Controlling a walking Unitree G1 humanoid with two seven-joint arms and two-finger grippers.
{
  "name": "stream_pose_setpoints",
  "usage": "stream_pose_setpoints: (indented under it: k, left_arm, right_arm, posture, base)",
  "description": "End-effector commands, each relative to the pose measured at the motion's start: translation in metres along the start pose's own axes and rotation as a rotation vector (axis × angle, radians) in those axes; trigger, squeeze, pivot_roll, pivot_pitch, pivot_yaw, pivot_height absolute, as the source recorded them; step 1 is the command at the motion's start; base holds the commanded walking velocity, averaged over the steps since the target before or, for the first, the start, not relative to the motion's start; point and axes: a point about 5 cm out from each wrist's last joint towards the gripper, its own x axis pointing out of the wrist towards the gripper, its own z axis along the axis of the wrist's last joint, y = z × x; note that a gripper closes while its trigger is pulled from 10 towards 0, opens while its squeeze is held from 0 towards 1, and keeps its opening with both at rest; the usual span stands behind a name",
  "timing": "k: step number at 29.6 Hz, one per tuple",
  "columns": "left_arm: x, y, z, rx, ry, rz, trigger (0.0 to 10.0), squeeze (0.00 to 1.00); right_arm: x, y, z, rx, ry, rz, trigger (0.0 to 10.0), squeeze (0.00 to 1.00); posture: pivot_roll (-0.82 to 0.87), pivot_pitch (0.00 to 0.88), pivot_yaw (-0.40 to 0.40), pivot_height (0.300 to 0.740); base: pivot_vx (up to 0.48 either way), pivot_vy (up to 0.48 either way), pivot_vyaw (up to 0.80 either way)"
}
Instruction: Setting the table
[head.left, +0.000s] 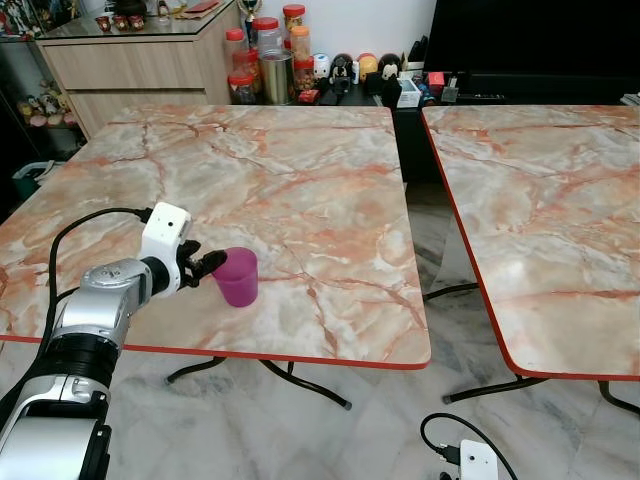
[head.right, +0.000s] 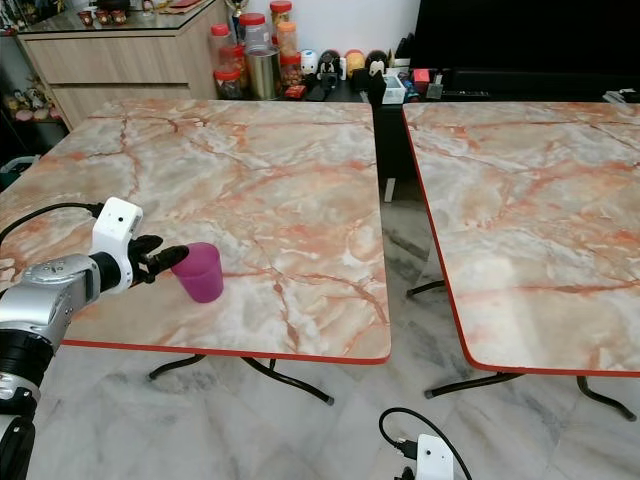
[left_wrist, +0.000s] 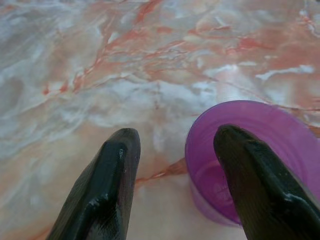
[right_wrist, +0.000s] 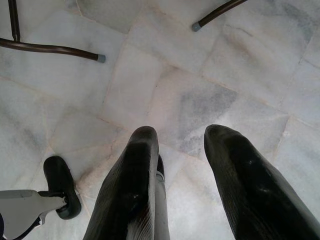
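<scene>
A purple cup (head.left: 237, 276) stands upright near the front edge of the marble table (head.left: 300, 180), toward the robot's left side, with a second marble table (head.left: 540, 220) well apart across a gap. The left gripper (head.left: 206, 265) reaches in from the side at rim height, its fingers (left_wrist: 112, 185) spread apart; in the left wrist view one finger sits over the cup's mouth, apparently inside the rim, while the other is outside over bare tabletop, so the wall of the cup lies between them but is not pinched. The main risk is a tip or a slide: the cup looks light and probably empty, and a finger pulled out sideways or upward could catch the rim and knock it over or drag it toward the nearby table edge, from which it could drop to the tiled floor (right_wrist: 200, 100). If the fingers closed again on one thin wall only, the cup could tilt and twist out of the hold. The right gripper (right_wrist: 182, 150) hangs idle over the floor, fingers apart.
</scene>
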Motion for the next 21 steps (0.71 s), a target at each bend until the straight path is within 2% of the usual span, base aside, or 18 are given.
stream_pose_setpoints:
  k: [1,17,18,19,20,21]
  left_arm:
    - [0.0014,-0.0027,0.0014,0.016,0.014,-0.01,10.0,0.0]
    - [0.0093,-0.0102,-0.0025,0.051,0.05,-0.015,10.0,0.0]
    - [0.0093,-0.0101,-0.0026,0.051,0.051,-0.014,8.2,0.0]
    - [0.0093,-0.0101,-0.0028,0.052,0.052,-0.014,8.2,0.0]
    - [0.0093,-0.0101,-0.0028,0.052,0.052,-0.013,2.4,0.0]
    - [0.0092,-0.0098,-0.003,0.051,0.053,-0.01,0.0,0.0]
  right_arm:
    - [0.0003,0.0005,0.0013,-0.009,-0.002,0.002,10.0,0.0]
    - [0.0005,-0.0033,0.0021,-0.009,-0.004,-0.007,10.0,0.0]
    - [0.0005,-0.0033,0.0023,-0.009,-0.005,-0.007,10.0,0.0]
    - [0.0006,-0.0033,0.0025,-0.009,-0.005,-0.007,10.0,0.0]
    - [0.0006,-0.0033,0.0027,-0.01,-0.006,-0.007,10.0,0.0]
    - [0.0006,-0.0031,0.0028,-0.011,-0.006,-0.006,10.0,0.0]
  posture:
    - [0.04,0.0,0.032,0.736]
    - [0.04,0.0,0.03,0.736]
    - [0.04,0.0,0.029,0.736]
    - [0.04,0.0,0.029,0.736]
    - [0.04,0.0,0.029,0.736]
    - [0.04,0.0,0.03,0.736]
  base:
    - [0.0,0.0,0.0]
    - [0.0,0.0,0.0]
    - [0.0,0.0,0.0]
    - [0.0,0.0,0.0]
    - [0.0,0.0,0.0]
    - [0.0,0.0,0.0]
